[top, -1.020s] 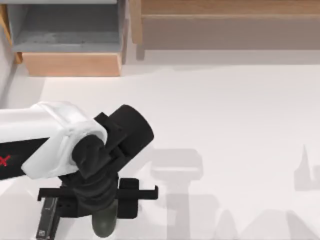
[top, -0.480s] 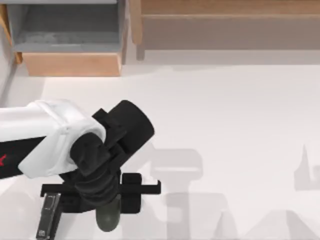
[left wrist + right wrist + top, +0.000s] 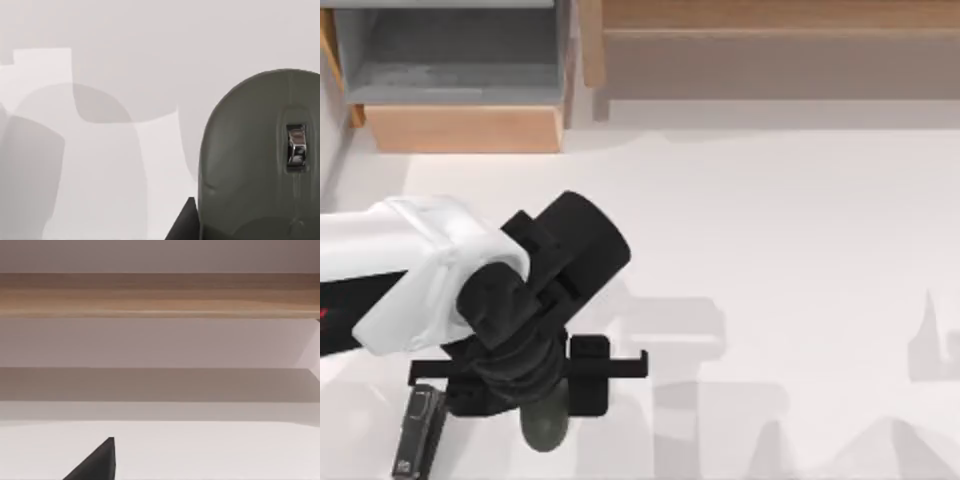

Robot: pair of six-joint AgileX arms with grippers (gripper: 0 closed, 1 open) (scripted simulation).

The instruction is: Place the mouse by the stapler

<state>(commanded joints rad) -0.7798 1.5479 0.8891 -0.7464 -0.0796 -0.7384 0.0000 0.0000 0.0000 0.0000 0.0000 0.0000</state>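
Note:
The dark grey-olive mouse (image 3: pixel 546 430) pokes out from under my left gripper (image 3: pixel 542 405) near the table's front left, its rounded end toward the front edge. In the left wrist view the mouse (image 3: pixel 260 160) is very close, scroll wheel showing, with one black fingertip (image 3: pixel 184 222) against its side. The left gripper is shut on the mouse. The slim black stapler (image 3: pixel 420 437) lies on the table just left of the mouse, a small gap between them; its far end shows just clear of the gripper's crossbar. My right gripper (image 3: pixel 100 462) is parked, facing a wooden shelf.
A wooden box with a grey inside (image 3: pixel 460 125) stands at the back left. A long wooden shelf (image 3: pixel 770 40) runs along the back right. The white table (image 3: pixel 800 250) stretches open to the right of my left arm.
My left gripper has shifted a little right and away from the front edge, and the mouse has moved with it. The stapler has stayed put, with more of it showing.

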